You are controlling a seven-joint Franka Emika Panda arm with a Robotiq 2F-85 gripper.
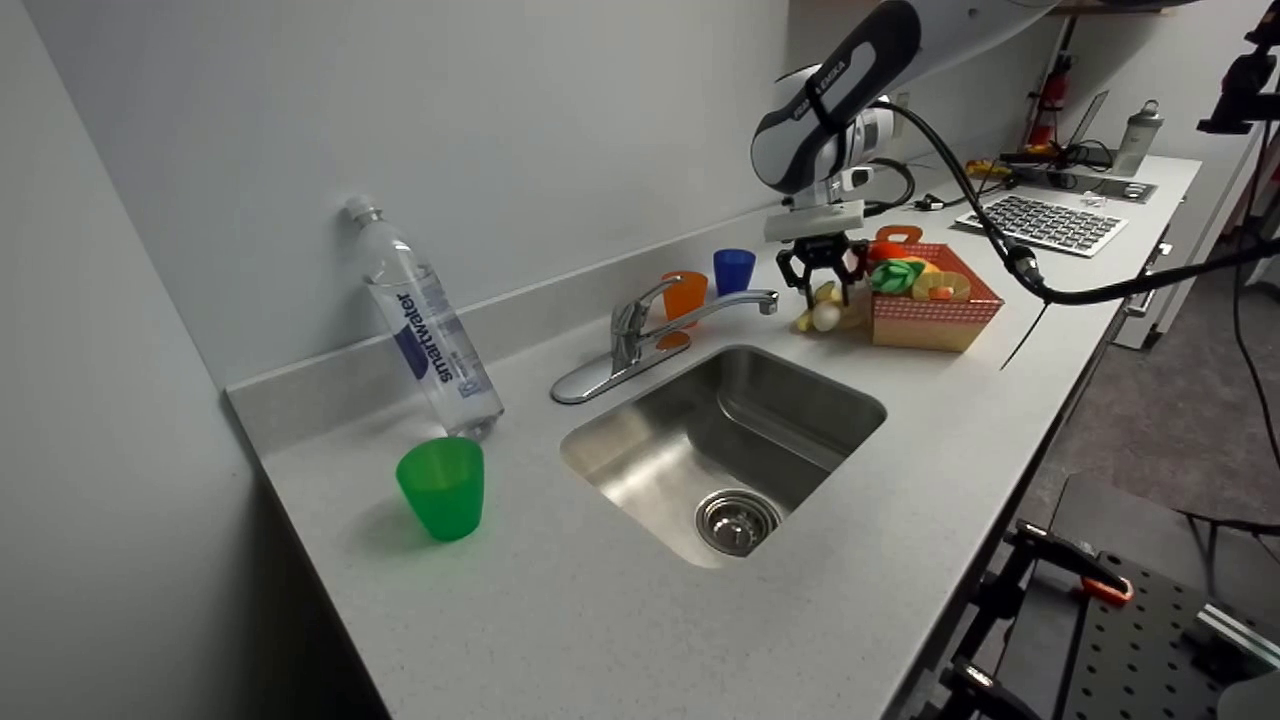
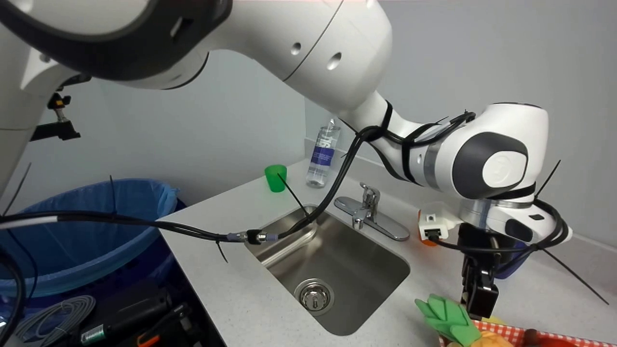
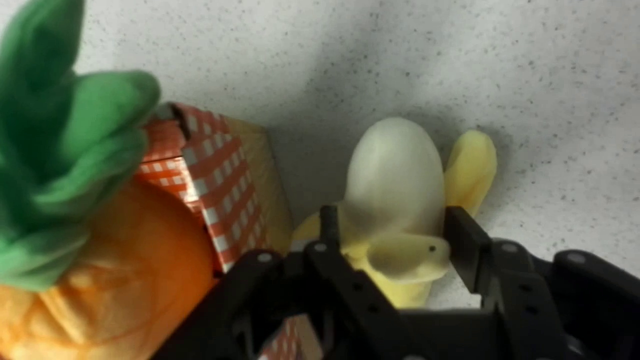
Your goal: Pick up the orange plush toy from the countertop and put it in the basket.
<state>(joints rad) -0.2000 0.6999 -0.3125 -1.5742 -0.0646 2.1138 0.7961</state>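
A plush toy (image 3: 395,175), white with yellow peel-like flaps, rests on the countertop beside the basket; it also shows in an exterior view (image 1: 826,318). My gripper (image 3: 390,225) points down over it, also shown in both exterior views (image 1: 826,300) (image 2: 477,301). Its partly closed fingers are on both sides of the white part. The basket (image 3: 225,195) has red-and-white checked rims and tan sides; it stands right beside my gripper, also in an exterior view (image 1: 920,333). An orange plush toy with green leaves (image 3: 120,280) lies in the basket.
A steel sink (image 1: 660,440) with a faucet (image 1: 625,335) lies beside the gripper. An orange cup (image 1: 686,292) and a blue cup (image 1: 734,270) stand near the wall. A green cup (image 1: 442,490) and a leaning bottle (image 1: 425,330) are at the far end.
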